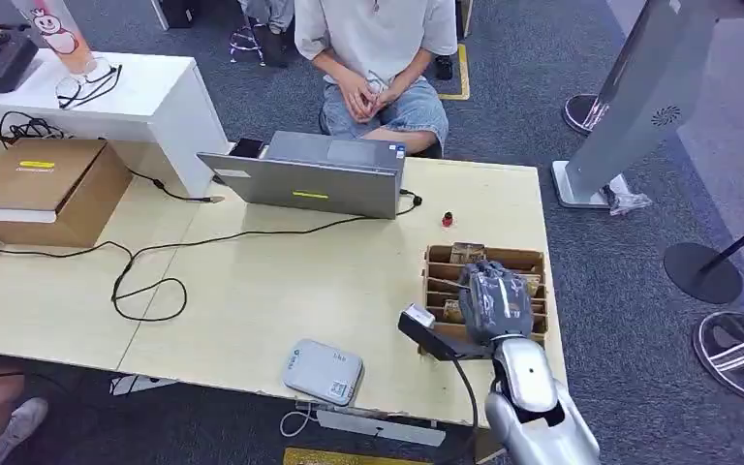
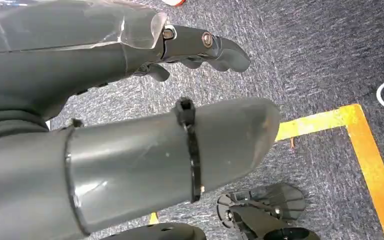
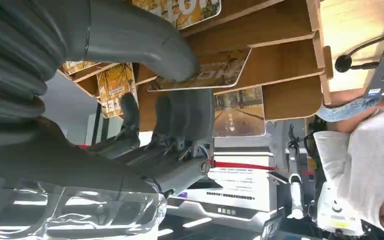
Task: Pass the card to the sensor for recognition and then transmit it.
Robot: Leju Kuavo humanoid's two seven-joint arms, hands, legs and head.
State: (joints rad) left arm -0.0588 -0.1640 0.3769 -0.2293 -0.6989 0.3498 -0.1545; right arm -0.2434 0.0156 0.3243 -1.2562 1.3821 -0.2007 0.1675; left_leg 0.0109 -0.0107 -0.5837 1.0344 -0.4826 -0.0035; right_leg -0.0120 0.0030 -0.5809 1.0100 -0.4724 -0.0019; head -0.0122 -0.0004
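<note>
Fingers of the silver right hand are seen reaching down into the slotted brown wooden card rack at the right-hand end of the pale wooden desk. In the right wrist view, the thick grey thumb is pressed on the face of a yellow-toned printed card lying in a slot, its long axis running along the divider; whether it is truly pinched cannot be told, since the darker fingers are curled just beneath it. The flat grey rounded sensor pad lies to the robot's left of the rack, near the desk's front edge (bare desk between them). A grey laptop and a seated person are well beyond. The left hand hangs over blue-grey carpet, fingers loosely apart, holding nothing.
</note>
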